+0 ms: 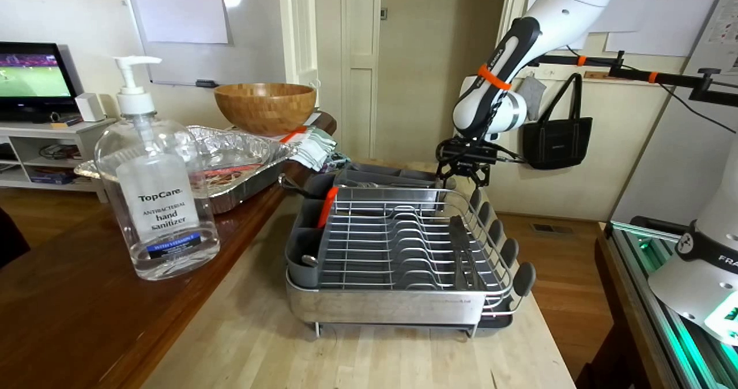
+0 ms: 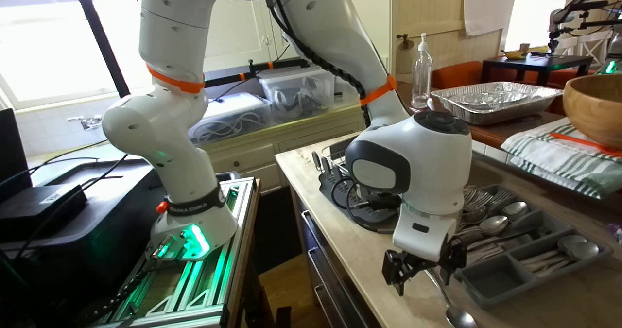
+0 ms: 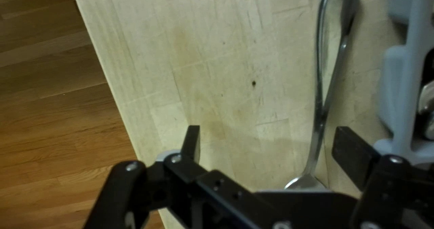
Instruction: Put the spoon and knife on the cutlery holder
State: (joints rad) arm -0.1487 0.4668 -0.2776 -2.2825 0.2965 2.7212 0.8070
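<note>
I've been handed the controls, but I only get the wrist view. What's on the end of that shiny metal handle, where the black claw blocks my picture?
Observer: The bowl of a spoon; an exterior view shows it out past the gripper.
Visitor: And what gets cut off at my right edge?
Observer: The cutlery holder; an exterior view shows forks lying in it.
Visitor: Is there anything nearby that I can't see at all?
Observer: Yes, a dish rack on the same wooden counter, plain in an exterior view.

bright window [image 2: 43,46], pale wall [image 1: 57,8], wooden floor [image 3: 61,127]
</note>
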